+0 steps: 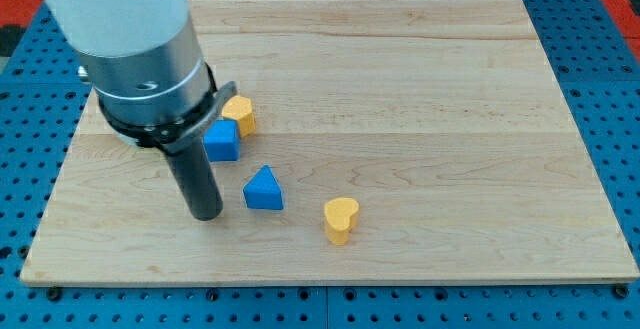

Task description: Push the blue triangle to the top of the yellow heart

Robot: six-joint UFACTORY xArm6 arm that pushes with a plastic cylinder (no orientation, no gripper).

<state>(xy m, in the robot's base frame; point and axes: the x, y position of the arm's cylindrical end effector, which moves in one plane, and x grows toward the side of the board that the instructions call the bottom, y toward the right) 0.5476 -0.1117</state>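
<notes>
The task looks barely begun, or at most partly done: the blue triangle [263, 190] lies to the view's left of the yellow heart [341, 219] and only slightly higher, near it but apart, with bare bench [420, 119] between them. To count as finished, the triangle would have to sit above the heart, toward the view's top, so what is left is a push toward the view's right along a line that passes over the heart. The tool is a plain dark rod with no jaws, so there is nothing to spread or pinch; it holds nothing, and its tip [207, 216] rests on the bench just to the view's left of the triangle and a little lower, close to it but not visibly touching. That puts the tip on the far side of the triangle from the heart, which seems a fair starting place for a rightward push. A blue block [222, 140] and a yellow block [240, 114] sit touching each other near the rod's upper part, toward the view's top-left of the triangle, and play no part here.
</notes>
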